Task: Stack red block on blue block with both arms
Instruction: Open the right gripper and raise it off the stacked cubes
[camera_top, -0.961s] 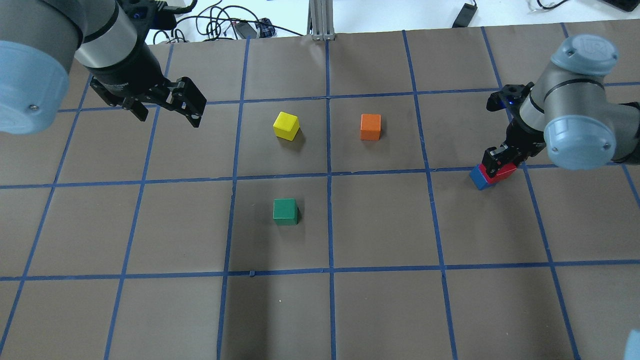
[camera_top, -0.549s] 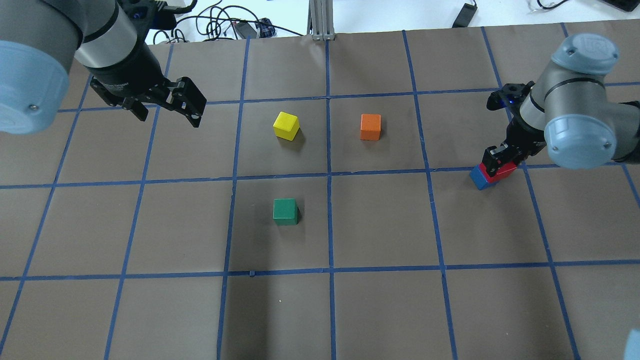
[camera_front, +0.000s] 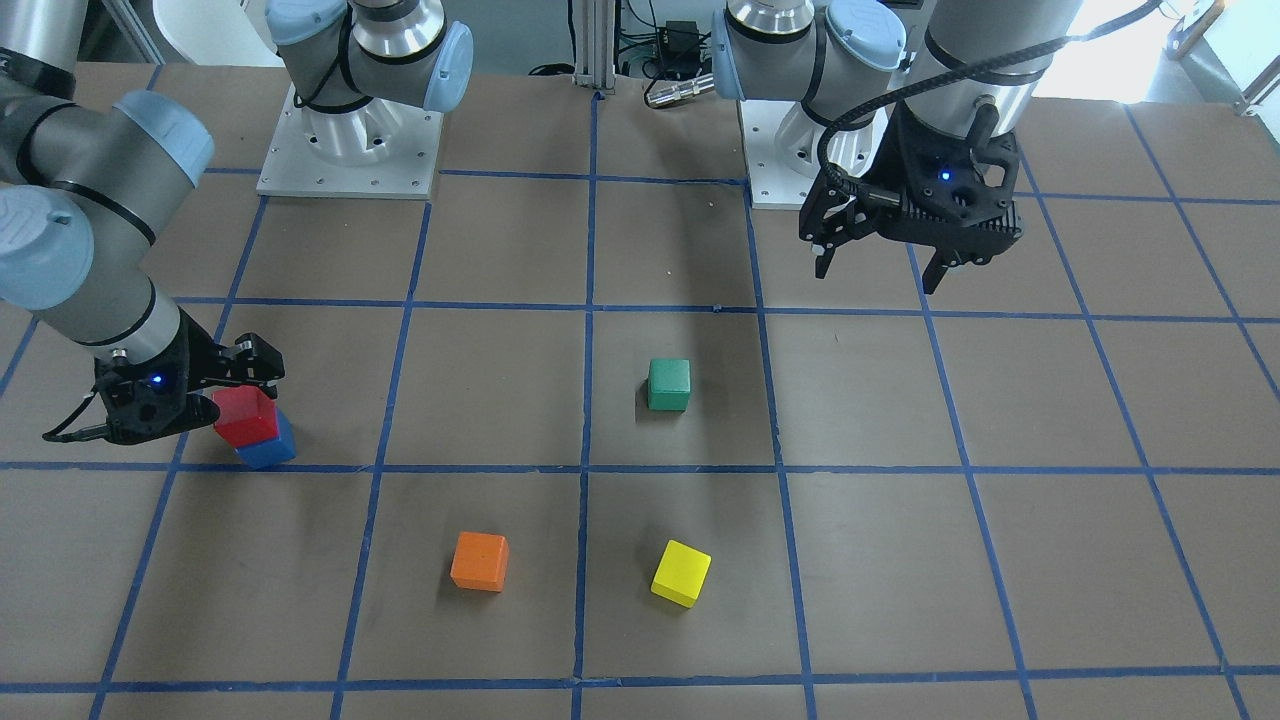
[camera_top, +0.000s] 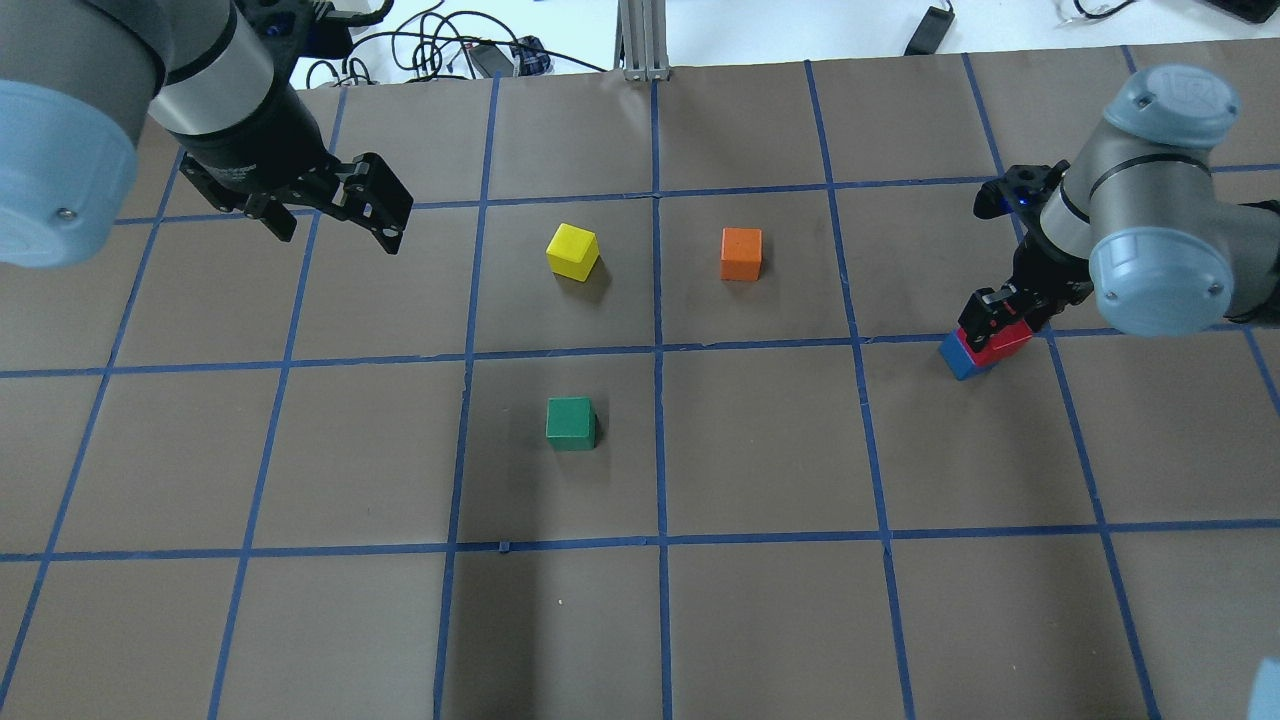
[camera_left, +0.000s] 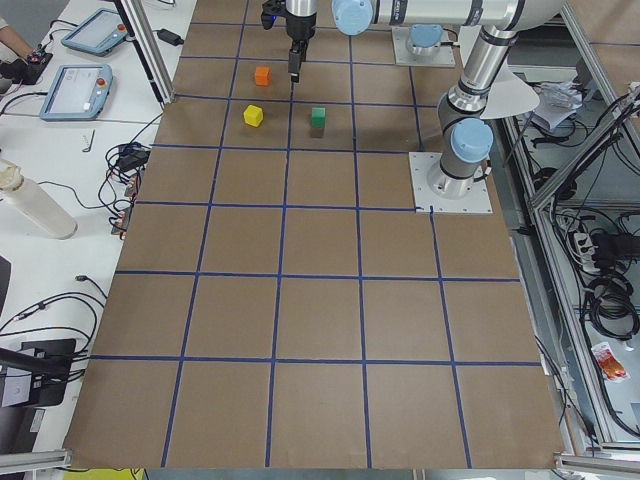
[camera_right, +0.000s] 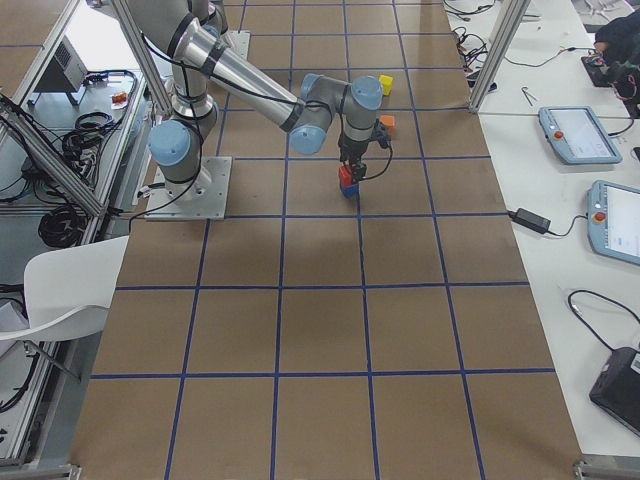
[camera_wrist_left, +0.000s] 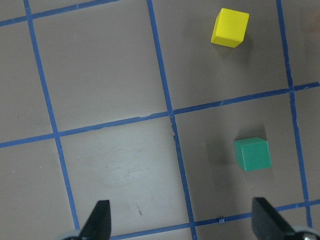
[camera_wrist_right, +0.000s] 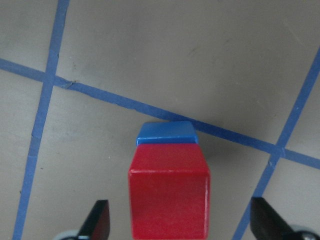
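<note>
Five cubes lie on the table (camera_top: 760, 620), one of each colour — one red block (camera_front: 243, 414), one blue block (camera_front: 268, 452), one green cube (camera_front: 668, 385), one orange cube (camera_front: 479, 561) and one yellow cube (camera_front: 681, 573). Of these, two make a stack and three lie singly. Two robot arms are there, the left arm (camera_top: 60, 120) and the right arm (camera_top: 1150, 260), and each carries one gripper, so two in all: the left gripper (camera_front: 878, 277) and the right gripper (camera_wrist_right: 181, 222), each with two fingers (camera_wrist_left: 99, 222). On the side bench (camera_right: 570, 270) lie two teach pendants — a near pendant (camera_right: 617, 222) and a far pendant (camera_right: 572, 135). One white chair (camera_right: 70, 290) stands by the robot.
</note>
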